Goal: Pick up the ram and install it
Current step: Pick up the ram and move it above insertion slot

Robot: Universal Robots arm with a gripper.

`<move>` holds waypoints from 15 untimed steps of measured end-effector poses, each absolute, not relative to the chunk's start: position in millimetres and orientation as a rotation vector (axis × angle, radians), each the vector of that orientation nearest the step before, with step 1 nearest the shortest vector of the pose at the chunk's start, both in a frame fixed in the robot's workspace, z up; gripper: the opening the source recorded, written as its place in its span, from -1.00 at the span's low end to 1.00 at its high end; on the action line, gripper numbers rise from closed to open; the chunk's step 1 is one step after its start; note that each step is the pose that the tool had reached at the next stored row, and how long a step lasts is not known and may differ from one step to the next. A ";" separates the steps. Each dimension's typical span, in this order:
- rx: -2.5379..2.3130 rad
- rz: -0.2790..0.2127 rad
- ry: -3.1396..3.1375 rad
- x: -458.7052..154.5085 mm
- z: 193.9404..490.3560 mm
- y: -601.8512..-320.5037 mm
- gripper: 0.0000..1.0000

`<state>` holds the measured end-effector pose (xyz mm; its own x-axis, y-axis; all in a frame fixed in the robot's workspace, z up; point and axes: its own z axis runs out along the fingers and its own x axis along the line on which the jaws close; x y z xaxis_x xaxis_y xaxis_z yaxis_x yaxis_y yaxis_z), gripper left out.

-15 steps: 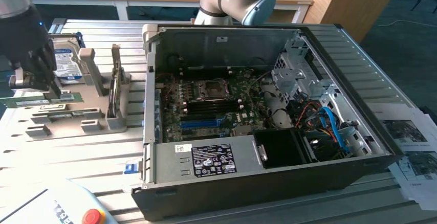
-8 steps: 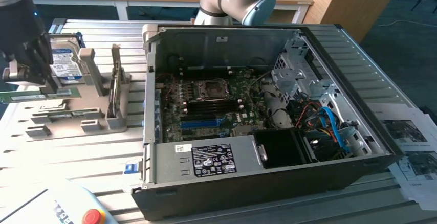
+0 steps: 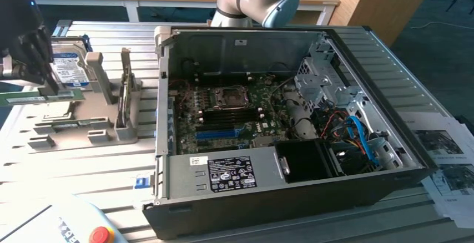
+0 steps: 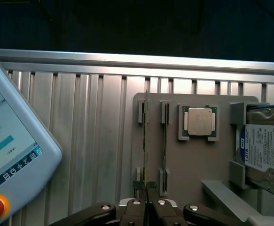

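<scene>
Looking first at the ram [image 3: 30, 97], we are seeing it held by its edge in the closed pincer [image 3: 46, 85], over the grey holder [image 3: 81, 126] on the surface [image 3: 74, 171]. A second stick [image 4: 165, 141] is standing in a slot of the holder just beside it, and the open computer case [image 3: 296, 115] is sitting toward the exterior view's right.

Ref parts holder [image 4: 183, 165] | on it: hard drive [image 3: 70, 68], CPU [image 4: 199, 121] | above its slots [image 4: 141, 111]: ram [image 4: 146, 141] in my gripper [image 4: 148, 201] | exterior view's right of it: computer case [image 3: 296, 115] | nearer exterior camera than it: teach pendant [image 3: 63, 227]
</scene>
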<state>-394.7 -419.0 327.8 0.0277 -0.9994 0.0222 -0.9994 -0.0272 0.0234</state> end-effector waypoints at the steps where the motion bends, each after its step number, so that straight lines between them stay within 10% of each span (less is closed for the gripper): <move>1: 2.229 -0.001 -2.168 -394.7 330.0 -419.0 -0.76; 15: 2.226 0.001 -2.169 -394.7 356.6 -419.0 -0.76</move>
